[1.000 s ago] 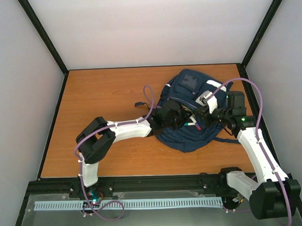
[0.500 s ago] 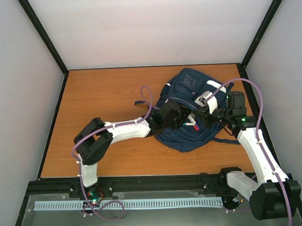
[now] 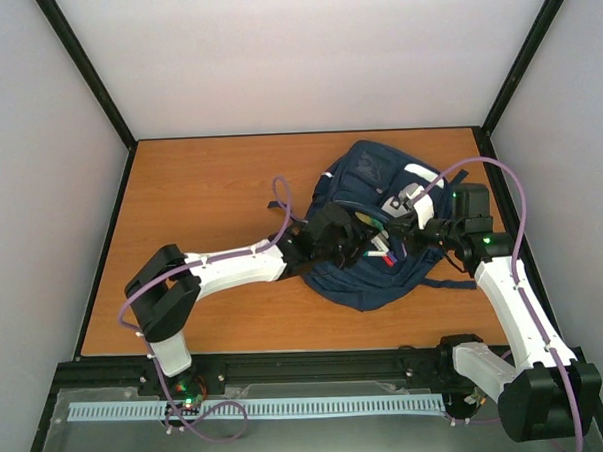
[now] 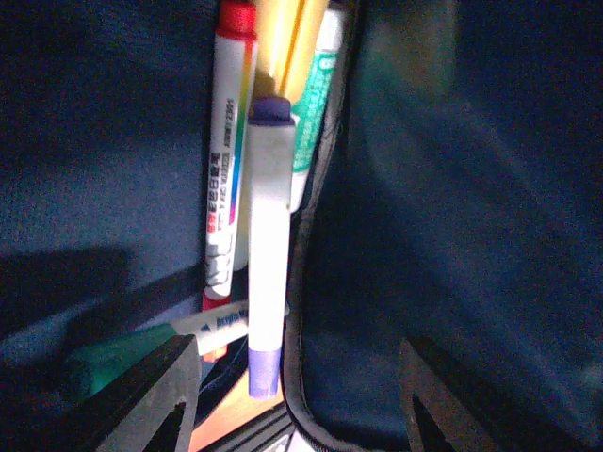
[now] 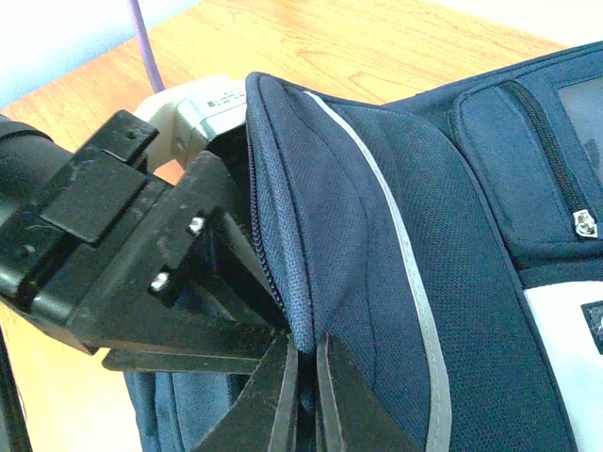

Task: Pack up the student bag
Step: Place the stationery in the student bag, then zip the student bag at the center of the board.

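student bag (image 3: 376, 278) lies open, right gripper (image 5: 303, 391) pinched tight on the bag's opening rim, left gripper (image 4: 294, 381) inside the bag mouth, jaws apart, gripping nothing; markers (image 4: 267, 254) in bag; wooden table (image 3: 200, 190) under bag, mostly to its left; white walls (image 3: 304, 56) around

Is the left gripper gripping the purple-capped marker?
No, the left gripper stands open, its fingers clear of the purple-capped marker lying in the student bag.

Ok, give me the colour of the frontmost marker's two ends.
Purple, on a white marker; left wrist view shows it best.
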`<state>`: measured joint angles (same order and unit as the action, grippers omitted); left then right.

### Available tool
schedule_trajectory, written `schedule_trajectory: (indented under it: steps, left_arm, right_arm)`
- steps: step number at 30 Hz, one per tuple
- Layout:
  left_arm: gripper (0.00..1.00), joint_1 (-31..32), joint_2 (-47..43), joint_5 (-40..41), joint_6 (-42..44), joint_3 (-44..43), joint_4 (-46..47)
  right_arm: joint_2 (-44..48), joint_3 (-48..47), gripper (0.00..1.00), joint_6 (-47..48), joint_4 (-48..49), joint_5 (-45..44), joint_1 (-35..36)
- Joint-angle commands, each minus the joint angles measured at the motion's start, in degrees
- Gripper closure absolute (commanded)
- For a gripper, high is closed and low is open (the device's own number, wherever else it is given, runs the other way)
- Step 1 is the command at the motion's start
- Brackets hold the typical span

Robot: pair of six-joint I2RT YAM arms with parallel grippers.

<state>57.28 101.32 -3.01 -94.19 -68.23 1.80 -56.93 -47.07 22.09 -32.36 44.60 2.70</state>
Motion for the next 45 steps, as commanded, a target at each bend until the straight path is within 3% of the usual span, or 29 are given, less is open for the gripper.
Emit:
schedule_trajectory:
  steps: [1, 5, 8, 12, 14, 19, 22, 24, 30, 36, 45]
  left_arm:
    - [0.4, 0.2, -5.2, 2.6, 3.6, 0.0, -2.2]
    - [0.49, 0.2, -6.5, 4.3, 4.8, 0.6, -2.9]
    - [0.69, 0.3, -7.2, 4.8, 5.0, 0.6, -5.0]
    - [0.72, 0.2, -9.0, 4.9, 6.8, 0.7, -9.6]
    - [0.65, 0.3, -10.8, 5.6, 9.6, 1.2, -12.8]
    - [0.36, -0.1, -18.3, 12.0, 19.5, 2.4, -24.0]
    - [0.23, -1.2, -22.9, 15.7, 25.4, 3.6, -30.8]
    - [0.18, -3.4, -25.2, 13.6, 27.7, 5.7, -32.7]
    - [0.19, -10.4, -28.2, 1.4, 33.0, 13.4, -25.8]
    - [0.3, -11.1, -22.6, -6.7, 37.0, 15.2, -16.5]
    - [0.42, -11.1, -15.0, -9.5, 36.9, 14.3, -8.2]
  right_arm:
    - [1.1, -1.5, 0.97, 1.3, 1.4, 1.8, -0.1]
    - [0.9, -1.5, 0.97, 1.3, 1.3, 1.9, -0.1]
    - [0.9, -1.5, 0.97, 1.3, 1.3, 1.8, -0.1]
    - [0.8, -1.4, 0.97, 1.4, 1.3, 1.8, 0.0]
    - [0.8, -1.5, 0.97, 1.5, 1.2, 1.8, 0.0]
    - [0.3, -1.3, 0.97, 2.1, 1.0, 2.3, -0.1]
    - [-0.7, -1.4, 0.97, 2.6, 0.5, 2.9, -0.1]
    - [-1.6, -2.0, 0.97, 2.6, -0.2, 2.9, 0.0]
    - [-5.1, -6.6, 0.97, 5.2, -5.9, 2.0, 0.0]
    - [-7.3, -7.8, 0.93, 11.5, -10.8, -3.6, 0.6]
    - [-7.4, -3.9, 0.9, 15.8, -11.4, -9.0, 3.4]
